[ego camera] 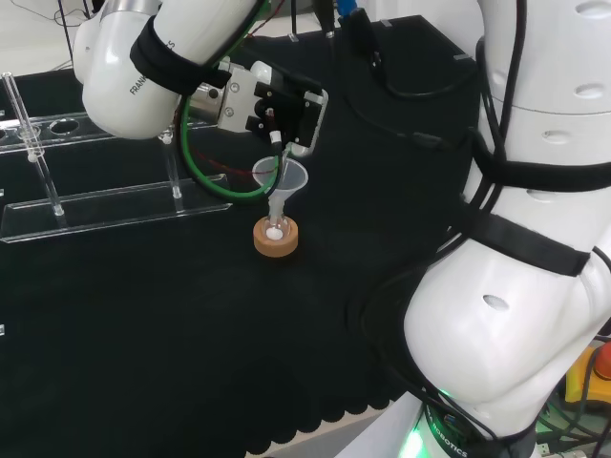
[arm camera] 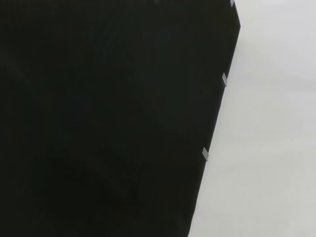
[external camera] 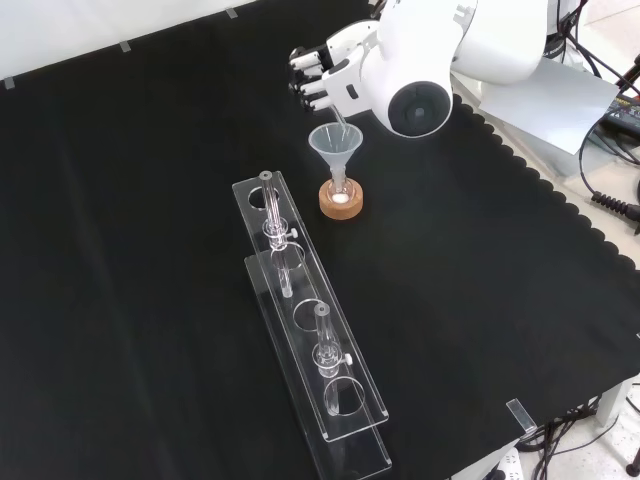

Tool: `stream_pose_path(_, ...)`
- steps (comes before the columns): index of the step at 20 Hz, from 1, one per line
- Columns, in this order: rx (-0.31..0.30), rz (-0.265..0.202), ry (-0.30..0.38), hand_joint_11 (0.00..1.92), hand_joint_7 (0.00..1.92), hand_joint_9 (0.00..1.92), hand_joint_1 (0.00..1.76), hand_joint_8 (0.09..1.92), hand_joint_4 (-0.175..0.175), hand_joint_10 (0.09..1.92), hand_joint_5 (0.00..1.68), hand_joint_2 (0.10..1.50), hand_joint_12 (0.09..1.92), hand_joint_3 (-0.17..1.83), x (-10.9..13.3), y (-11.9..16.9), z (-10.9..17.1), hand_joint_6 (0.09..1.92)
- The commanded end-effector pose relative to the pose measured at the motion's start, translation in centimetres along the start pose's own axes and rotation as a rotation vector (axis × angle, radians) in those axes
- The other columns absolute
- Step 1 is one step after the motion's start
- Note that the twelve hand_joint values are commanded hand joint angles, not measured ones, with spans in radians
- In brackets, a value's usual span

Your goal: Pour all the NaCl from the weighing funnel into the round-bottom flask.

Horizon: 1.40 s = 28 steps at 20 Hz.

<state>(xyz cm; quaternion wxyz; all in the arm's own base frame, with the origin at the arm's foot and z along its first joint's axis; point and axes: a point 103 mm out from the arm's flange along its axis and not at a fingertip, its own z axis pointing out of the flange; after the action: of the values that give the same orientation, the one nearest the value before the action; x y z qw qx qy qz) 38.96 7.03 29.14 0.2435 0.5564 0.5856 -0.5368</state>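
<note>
NaCl (external camera: 342, 200) seen white in round-bottom flask (ego camera: 275, 229) on cork ring (external camera: 342, 203), funnel (external camera: 335, 146) seated in neck; hand (external camera: 322, 75) at 12 o'clock, fingers curled, weighing funnel (external camera: 341, 118) apparently pinched and tipped; pour judged under way or nearly complete.

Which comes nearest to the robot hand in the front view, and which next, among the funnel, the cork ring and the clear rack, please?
1. Funnel: directly below the robot hand, rim just under the fingers.
2. Cork ring: lower, beneath the funnel's stem.
3. Clear rack: farthest, stretching toward the view's bottom edge.
</note>
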Motion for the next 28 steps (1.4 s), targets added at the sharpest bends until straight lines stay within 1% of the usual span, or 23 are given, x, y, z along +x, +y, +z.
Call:
stream_pose_path(1,0.0,0.004,-0.014,0.58,0.54,0.9,1.06,0.6,0.175,0.43,1.08,1.15,1.22,-0.17,0.09,0.05,-0.07,0.91)
stream_pose_path(10,-0.003,0.011,-0.046,0.58,0.55,0.9,1.06,0.6,0.175,0.43,1.08,1.15,1.22,-0.17,0.22,-0.04,0.25,0.91)
stream_pose_path(20,-0.012,0.012,-0.051,0.58,0.55,0.9,1.06,0.6,0.175,0.43,1.08,1.15,1.22,-0.17,0.24,-0.09,0.08,0.91)
stream_pose_path(28,-0.003,0.026,-0.054,0.59,0.55,0.91,1.06,0.6,0.175,0.43,1.08,1.15,1.21,-0.17,0.07,-0.05,0.3,0.91)
